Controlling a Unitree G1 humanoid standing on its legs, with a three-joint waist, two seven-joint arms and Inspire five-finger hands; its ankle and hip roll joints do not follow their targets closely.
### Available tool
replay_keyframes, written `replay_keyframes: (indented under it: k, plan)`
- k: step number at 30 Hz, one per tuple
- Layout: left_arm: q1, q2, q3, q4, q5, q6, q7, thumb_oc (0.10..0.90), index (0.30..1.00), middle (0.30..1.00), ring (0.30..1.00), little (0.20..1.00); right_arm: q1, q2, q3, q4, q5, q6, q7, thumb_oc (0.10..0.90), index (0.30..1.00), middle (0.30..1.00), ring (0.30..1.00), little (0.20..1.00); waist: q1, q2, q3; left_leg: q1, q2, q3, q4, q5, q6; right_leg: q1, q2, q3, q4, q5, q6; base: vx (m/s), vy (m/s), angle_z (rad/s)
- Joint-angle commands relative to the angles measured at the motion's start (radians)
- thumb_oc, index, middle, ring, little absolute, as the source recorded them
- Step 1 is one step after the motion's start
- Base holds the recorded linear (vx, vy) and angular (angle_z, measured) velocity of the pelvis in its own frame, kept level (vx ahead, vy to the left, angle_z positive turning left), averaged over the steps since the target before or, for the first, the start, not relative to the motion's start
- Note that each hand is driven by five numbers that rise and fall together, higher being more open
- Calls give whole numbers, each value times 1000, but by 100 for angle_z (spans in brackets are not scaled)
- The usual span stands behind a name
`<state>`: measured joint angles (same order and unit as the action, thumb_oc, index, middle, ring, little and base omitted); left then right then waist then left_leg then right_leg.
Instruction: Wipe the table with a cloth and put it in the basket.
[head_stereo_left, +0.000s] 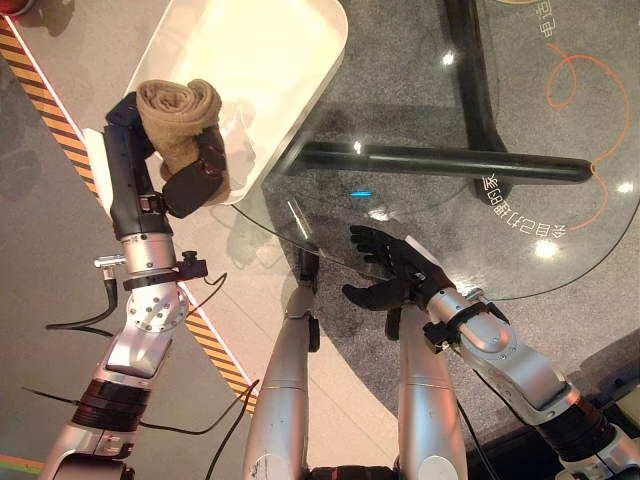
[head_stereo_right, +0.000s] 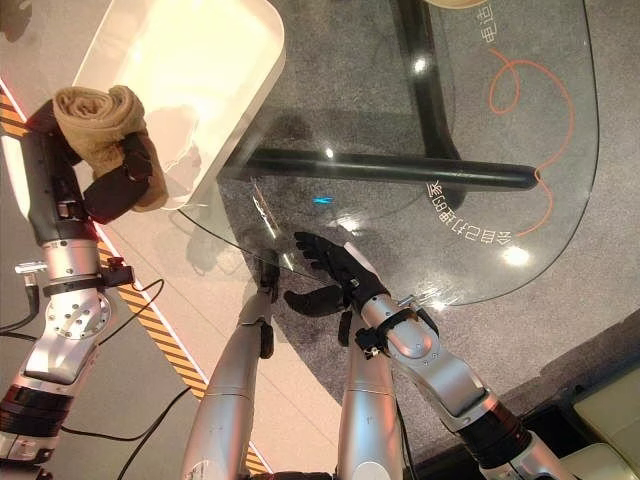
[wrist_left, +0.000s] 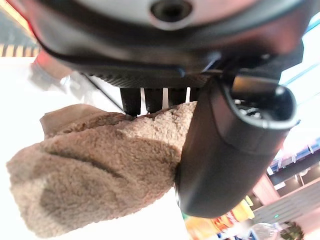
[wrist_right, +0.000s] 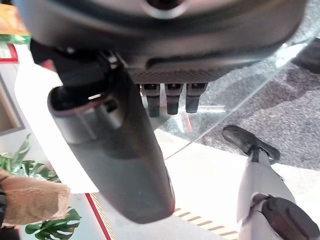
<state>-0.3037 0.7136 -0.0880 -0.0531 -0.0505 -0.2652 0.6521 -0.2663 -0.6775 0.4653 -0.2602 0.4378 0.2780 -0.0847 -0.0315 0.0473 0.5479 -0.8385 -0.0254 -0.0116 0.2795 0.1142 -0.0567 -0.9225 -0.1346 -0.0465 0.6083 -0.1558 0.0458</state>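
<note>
Gripping: left hand (head_stereo_left: 190, 185) curls its fingers and thumb round the tan cloth (head_stereo_left: 180, 110).
Cloth place: rolled, raised over the near edge of the white basket (head_stereo_left: 290, 50), which sits on the glass table (head_stereo_left: 560, 230), at its left end.
Right hand (head_stereo_left: 395, 270): fingers loosely spread, empty, at the table's near edge.
Table base: black bar (head_stereo_left: 440, 160) seen through the glass.

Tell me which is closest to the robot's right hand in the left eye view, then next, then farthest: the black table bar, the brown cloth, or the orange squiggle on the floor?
From the right hand:
1. Black table bar, just ahead under the glass.
2. Brown cloth, far left, in the left hand.
3. Orange squiggle, far ahead on the right, farther than the cloth.
</note>
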Motion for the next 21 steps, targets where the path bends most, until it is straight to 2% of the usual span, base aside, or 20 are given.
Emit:
replay_keyframes:
  k: [1,4,7,10,11,12,14,18,19,21]
  plan:
    - [-43,55,120,-101,103,-79,179,100,300,300,300,200,-14,-17,48,-50,57,-31,-9,800,900,900,900,900,-7,9,-28,-34,-66,145,135,-141,68,13,89,16,-238,166,5,31,41,0]
    - [-53,59,116,-102,147,-47,195,100,300,300,300,200,-23,-9,58,-41,62,-23,-14,800,900,900,900,900,-5,11,-28,-44,-70,146,143,-142,66,4,87,16,-237,169,8,9,11,0]
    - [-69,63,107,-84,195,12,212,100,300,300,300,200,-45,-12,71,-40,68,-1,-19,800,900,900,900,900,-6,12,-28,-56,-72,149,153,-146,66,-11,87,18,-229,171,9,28,52,0]
    - [-92,101,84,-25,384,122,240,100,300,300,300,200,-61,-27,75,-24,88,4,-18,800,900,900,900,900,-15,10,-28,-72,-67,156,168,-152,62,-30,85,25,-225,176,15,38,56,-3]
    - [-103,130,73,-11,417,163,234,100,300,300,300,200,-64,-39,75,-23,101,5,-14,800,900,900,900,900,-21,9,-28,-79,-65,160,171,-153,61,-37,85,29,-228,182,17,39,39,-2]
    - [-110,144,67,-3,415,177,240,100,300,300,300,200,-67,-51,76,-23,110,2,-12,800,900,900,900,900,-24,8,-28,-85,-63,163,173,-154,61,-44,86,32,-230,186,19,30,31,-2]
    - [-117,157,62,13,405,183,254,100,300,300,300,200,-70,-64,81,-21,119,-4,-8,800,900,900,900,900,-29,8,-28,-91,-60,167,174,-154,61,-52,86,37,-231,189,21,24,50,-3]
    - [-147,175,38,83,374,155,296,100,300,300,300,200,-77,-81,86,3,127,-28,8,800,900,900,900,900,-40,14,-28,-116,-56,180,176,-153,63,-86,90,50,-228,200,26,40,78,-12]
    - [-146,175,26,97,369,151,300,100,300,300,300,200,-69,-80,94,9,131,-28,9,800,900,900,900,900,-38,17,-28,-91,-52,172,185,-184,57,-64,96,52,-214,170,30,55,61,-6]
    - [-177,182,10,130,360,151,301,100,300,300,300,200,-83,-82,101,21,134,-28,12,800,900,900,900,900,-42,19,-28,-111,-50,178,186,-176,58,-83,97,55,-211,178,31,36,73,-7]
